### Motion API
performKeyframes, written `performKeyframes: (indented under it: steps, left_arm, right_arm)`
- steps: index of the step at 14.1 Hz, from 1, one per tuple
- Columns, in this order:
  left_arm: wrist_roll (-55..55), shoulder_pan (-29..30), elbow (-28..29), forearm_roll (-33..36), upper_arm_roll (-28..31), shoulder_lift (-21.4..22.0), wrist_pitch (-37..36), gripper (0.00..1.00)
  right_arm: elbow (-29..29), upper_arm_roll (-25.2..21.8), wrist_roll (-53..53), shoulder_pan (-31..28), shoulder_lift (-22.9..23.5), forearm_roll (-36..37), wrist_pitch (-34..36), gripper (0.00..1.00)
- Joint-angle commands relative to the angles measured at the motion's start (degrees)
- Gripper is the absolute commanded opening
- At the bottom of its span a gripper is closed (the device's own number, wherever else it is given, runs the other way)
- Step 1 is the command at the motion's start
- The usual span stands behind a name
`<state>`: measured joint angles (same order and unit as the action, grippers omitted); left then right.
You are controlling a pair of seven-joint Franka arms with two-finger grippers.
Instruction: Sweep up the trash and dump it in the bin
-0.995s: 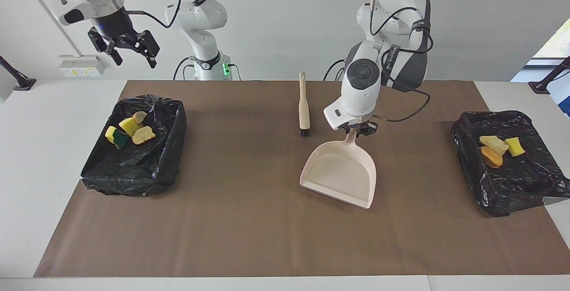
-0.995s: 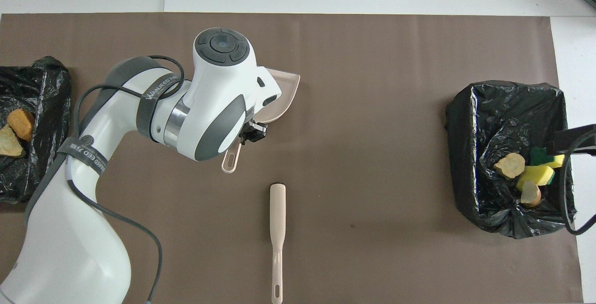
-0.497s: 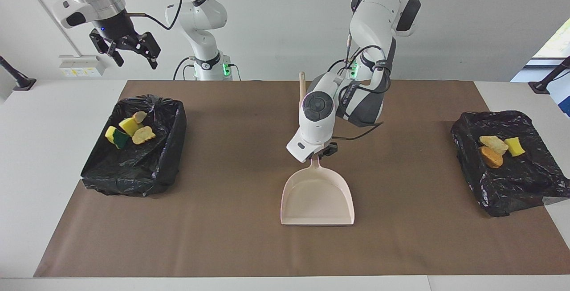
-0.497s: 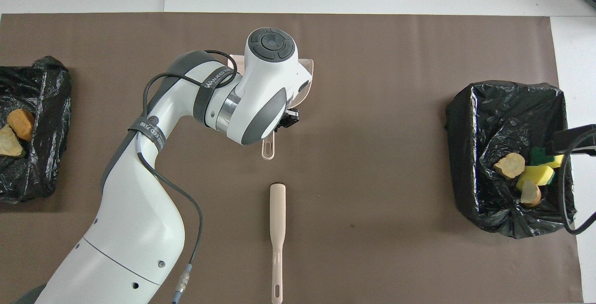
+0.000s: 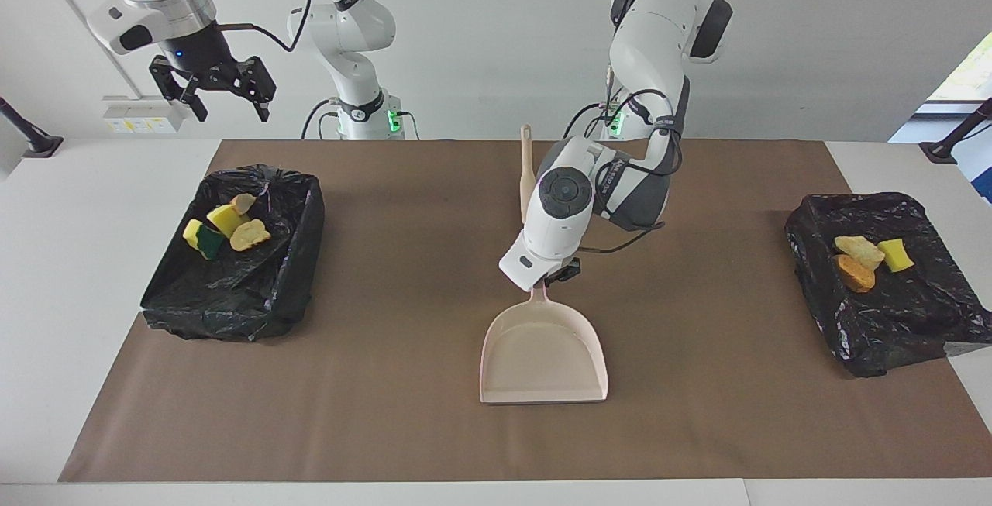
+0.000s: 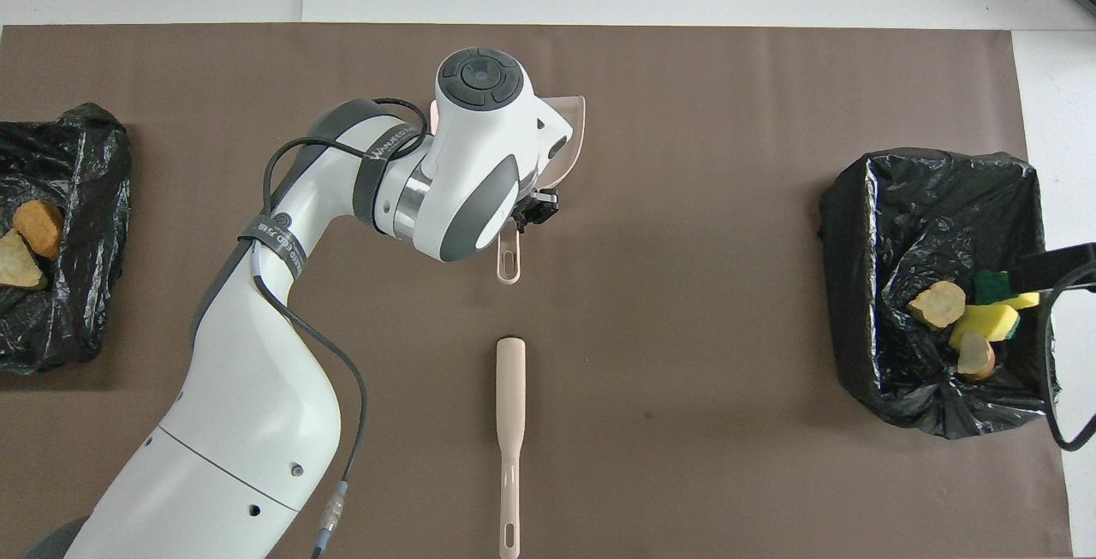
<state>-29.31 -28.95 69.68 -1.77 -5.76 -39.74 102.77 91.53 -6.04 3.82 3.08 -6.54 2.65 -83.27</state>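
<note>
I judge the step in hand to be setting the empty beige plastic dustpan (image 5: 542, 355) flat on the brown paper mat (image 5: 387, 428), so I would let go only once its lip sits flush. My left gripper (image 5: 559, 273) is bent low over the dustpan's handle mid-table; whether it pinches it I cannot tell. My right gripper (image 5: 211, 87) waits spread above the black-bagged bin (image 5: 298, 273) where yellow sponge and bread-like trash scraps (image 5: 225, 227) lie; more lie on the other black bag (image 5: 914, 320).

Yellow sponge and tan bread-like trash scraps (image 5: 226, 227) lie split between two black-lined bins (image 5: 294, 273) at either tabletop end.
</note>
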Motion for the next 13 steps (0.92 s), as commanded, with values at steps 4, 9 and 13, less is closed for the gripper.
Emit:
performKeyframes:
  steps: [4,9,13]
  left_arm:
    - [0.57,1.26,11.39,-0.69,2.94,12.8,0.5,1.0]
    - [8.98,7.66,36.45,-0.6,3.66,40.21,-1.0,1.0]
    - [21.11,13.99,38.35,-0.6,3.92,49.75,-10.03,1.0]
  right_arm:
    - [1.81,0.15,3.64,-0.62,-1.81,1.04,-0.58,1.0]
    - [2.17,0.15,5.23,-0.62,-1.99,0.95,-0.58,1.0]
    - [2.17,0.15,5.23,-0.62,-2.08,0.95,-0.58,1.0]
